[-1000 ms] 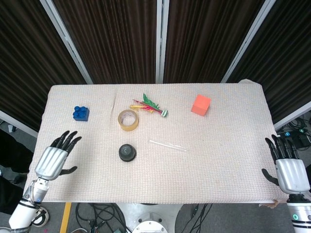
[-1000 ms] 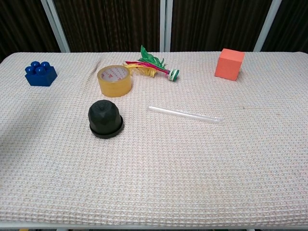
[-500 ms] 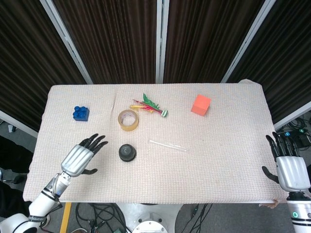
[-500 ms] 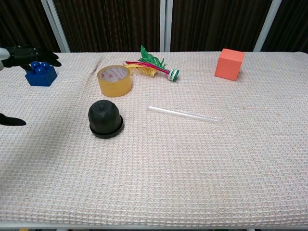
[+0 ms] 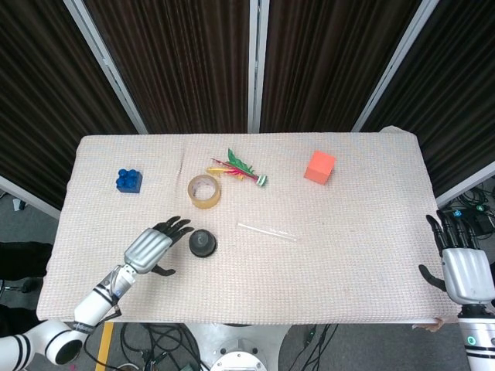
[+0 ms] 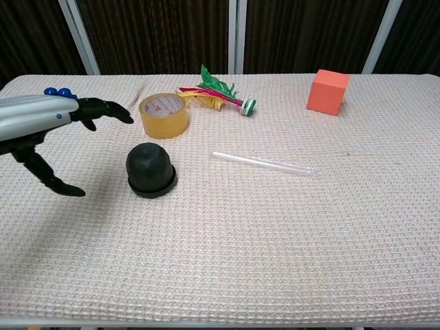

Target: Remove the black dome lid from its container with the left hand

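The black dome lid (image 5: 203, 242) (image 6: 150, 167) sits on its low black container (image 6: 152, 189) left of the table's middle. My left hand (image 5: 152, 246) (image 6: 51, 130) hovers just to the left of it, open with fingers spread toward the dome, not touching it. My right hand (image 5: 464, 270) stays open off the table's right front corner, seen only in the head view.
A yellow tape roll (image 5: 204, 191) (image 6: 164, 115) lies just behind the dome. A feathered toy (image 5: 238, 169), an orange cube (image 5: 319, 166), a clear tube (image 5: 266, 231) and a blue block (image 5: 128, 180) also lie on the cloth-covered table (image 5: 348, 255).
My left hand has moved rightward from the table's left edge to just beside the dome lid. The right hand has barely moved.
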Motion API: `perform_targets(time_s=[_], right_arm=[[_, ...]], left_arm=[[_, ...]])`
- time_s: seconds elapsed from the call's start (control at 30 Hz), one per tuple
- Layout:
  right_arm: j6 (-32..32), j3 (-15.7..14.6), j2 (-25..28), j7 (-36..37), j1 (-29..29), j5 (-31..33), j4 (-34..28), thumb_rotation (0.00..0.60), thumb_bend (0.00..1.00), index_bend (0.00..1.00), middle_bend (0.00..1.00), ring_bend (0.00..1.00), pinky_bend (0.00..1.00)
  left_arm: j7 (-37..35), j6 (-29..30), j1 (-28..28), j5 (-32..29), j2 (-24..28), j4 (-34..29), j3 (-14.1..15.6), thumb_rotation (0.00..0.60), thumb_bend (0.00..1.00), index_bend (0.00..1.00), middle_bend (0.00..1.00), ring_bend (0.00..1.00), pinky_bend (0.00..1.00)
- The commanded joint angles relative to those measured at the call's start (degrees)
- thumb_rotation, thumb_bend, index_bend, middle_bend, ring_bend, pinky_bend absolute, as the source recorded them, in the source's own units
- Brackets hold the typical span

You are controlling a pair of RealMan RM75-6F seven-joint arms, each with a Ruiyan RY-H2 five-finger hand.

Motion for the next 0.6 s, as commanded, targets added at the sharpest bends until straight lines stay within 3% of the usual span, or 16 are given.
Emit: perform_targets(time_s=[0.03, 0.6], right_arm=[[-0.2, 0.0, 0.0, 0.1, 0.0, 0.2, 0.2, 0.600, 0.10, 0.00, 0.00, 0.00, 0.00], [0.7, 0.4, 0.0, 0.5, 0.5, -0.9, 0.5, 0.600, 0.10, 0.00, 0.00, 0.00, 0.00]], left_arm=[[-0.8, -0.8, -1.4, -0.7, -1.9, 2.3, -0.5, 0.600, 0.00, 0.12, 0.07, 0.00, 0.21], [-5.7, -3.8, -5.1, -2.1, -8.5, 10.6, 0.2, 0.600, 0.00, 0.12, 0.08, 0.00, 0.21]])
